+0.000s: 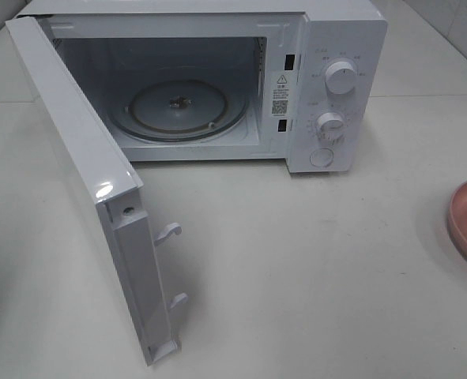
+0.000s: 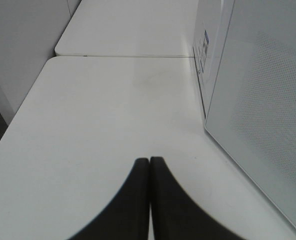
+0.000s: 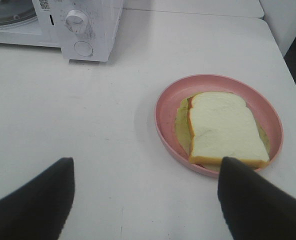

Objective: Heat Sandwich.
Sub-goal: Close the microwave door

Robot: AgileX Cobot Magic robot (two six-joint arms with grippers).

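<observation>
My left claw [image 2: 149, 165] is pressed fully closed on nothing above the white surface [image 2: 102, 115], just beside the open microwave door [image 2: 268, 125]. My right claw [image 3: 145, 192] gapes wide and empty; just past it the sandwich [image 3: 225, 127] lies on its pink plate [image 3: 165, 107], with the microwave [image 3: 82, 25] farther off.

the left hand [image 2: 149, 165] was fully closed, fingertips pressed together and empty. the right hand [image 3: 145, 180] stood wide apart, holding nothing.
</observation>
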